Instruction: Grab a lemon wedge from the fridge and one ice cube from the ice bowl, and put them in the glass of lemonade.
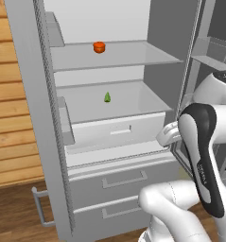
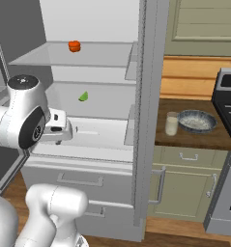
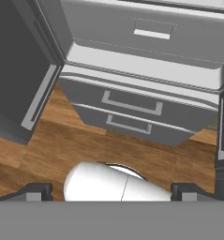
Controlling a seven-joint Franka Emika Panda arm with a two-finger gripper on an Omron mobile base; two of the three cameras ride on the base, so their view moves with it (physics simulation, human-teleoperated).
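Note:
The fridge [image 1: 164, 42] stands with its doors open. The lemon wedge [image 1: 107, 97], small and bright green, lies on the second shelf, seen also in the right base view [image 2: 83, 97]. My gripper [image 2: 59, 139] hangs in front of the white inner drawer, below and to the right of the wedge, pointing down. In the hand view its fingertips [image 3: 38, 191] stand wide apart, open and holding nothing. On the wooden counter right of the fridge stand the glass of lemonade [image 2: 172, 124] and, beside it, the ice bowl [image 2: 197, 121].
A round orange-red item [image 1: 99, 47] sits on the top shelf. Two lower fridge drawers [image 3: 132, 105] lie under my hand. Open doors flank the fridge on both sides [image 2: 148, 106]. A dark stove [image 2: 228, 106] stands right of the counter.

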